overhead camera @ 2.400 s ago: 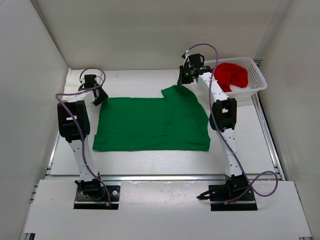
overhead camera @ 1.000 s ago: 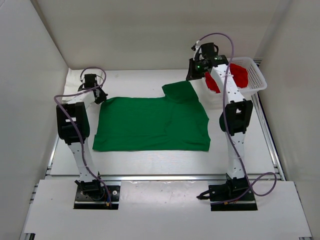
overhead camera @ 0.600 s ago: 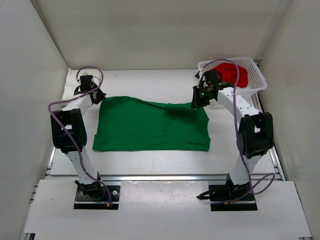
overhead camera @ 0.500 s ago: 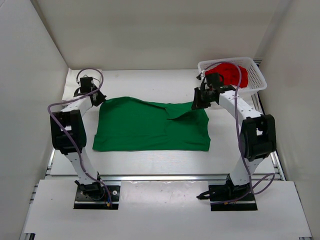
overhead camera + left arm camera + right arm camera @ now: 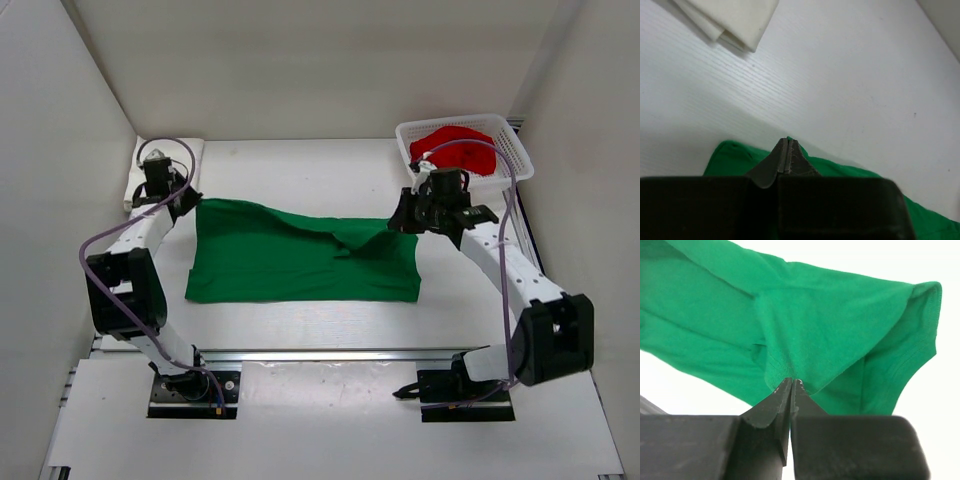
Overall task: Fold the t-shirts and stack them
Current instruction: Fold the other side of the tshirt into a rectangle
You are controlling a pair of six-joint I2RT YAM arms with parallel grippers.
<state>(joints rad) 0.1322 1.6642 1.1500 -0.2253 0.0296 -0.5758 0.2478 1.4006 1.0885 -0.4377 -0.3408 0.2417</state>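
The green t-shirt [image 5: 290, 265] lies spread mid-table, its far edge raised and rumpled between both arms. My left gripper [image 5: 186, 203] is shut on its far-left corner; in the left wrist view the closed tips [image 5: 787, 142] pinch the green cloth [image 5: 850, 170]. My right gripper [image 5: 402, 222] is shut on the far-right sleeve area, and green cloth [image 5: 830, 330] hangs from its closed tips [image 5: 792, 382]. The red t-shirt [image 5: 460, 148] sits bunched in the basket. The cream-white t-shirt [image 5: 133, 185] lies folded at the far left, seen as a layered corner [image 5: 735, 17].
A white mesh basket [image 5: 520, 160] stands at the far right corner. White walls close in the table on the left, right and back. A metal rail runs along the table's near edge in front of the arm bases.
The right arm has drawn the shirt's far edge toward the near side. The right gripper rose and moved nearer from beside the basket, carrying the sleeve along; the left arm swung further left.
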